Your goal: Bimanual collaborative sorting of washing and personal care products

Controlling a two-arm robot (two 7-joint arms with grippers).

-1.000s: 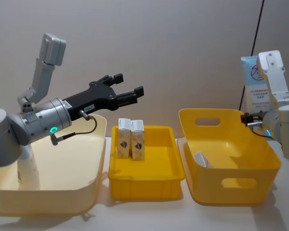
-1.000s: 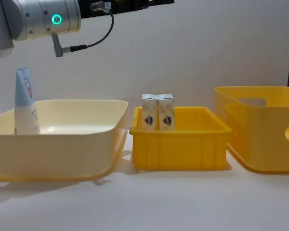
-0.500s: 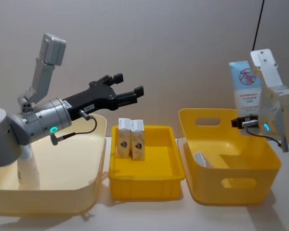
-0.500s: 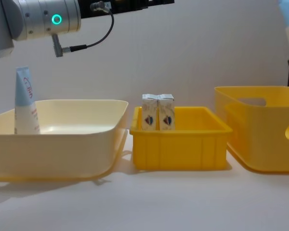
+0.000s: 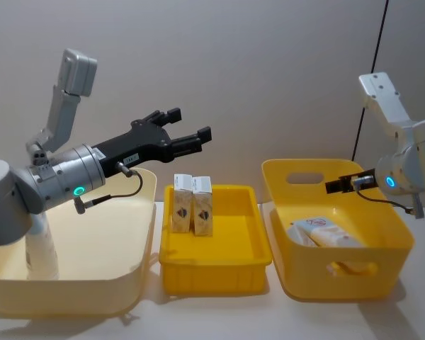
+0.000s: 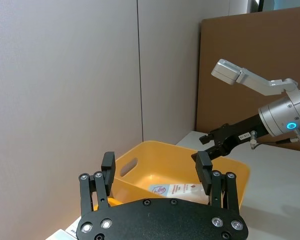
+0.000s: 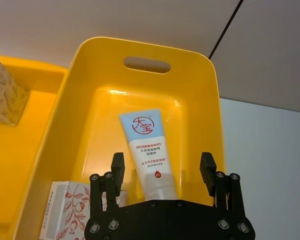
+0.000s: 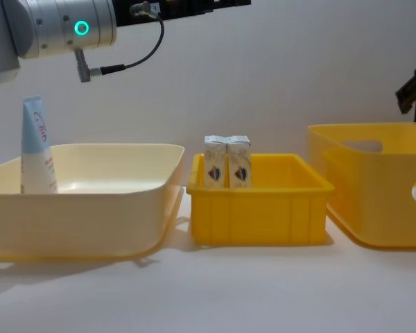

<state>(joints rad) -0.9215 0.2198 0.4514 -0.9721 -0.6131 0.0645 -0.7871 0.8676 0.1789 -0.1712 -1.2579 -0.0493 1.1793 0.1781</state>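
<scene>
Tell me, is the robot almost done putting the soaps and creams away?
Partly. Two cartons stand in the small yellow bin, and a light-blue tube lies in the big yellow bin beside a flowered box. Nothing is in hand: the right gripper hangs open above that tube, and the left gripper is open and empty. The tube standing in the cream bin may be left.

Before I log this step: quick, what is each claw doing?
Left claw: open, empty, held in the air above the small yellow bin.
Right claw: open, empty, over the light-blue tube lying in the tall yellow bin.
</scene>
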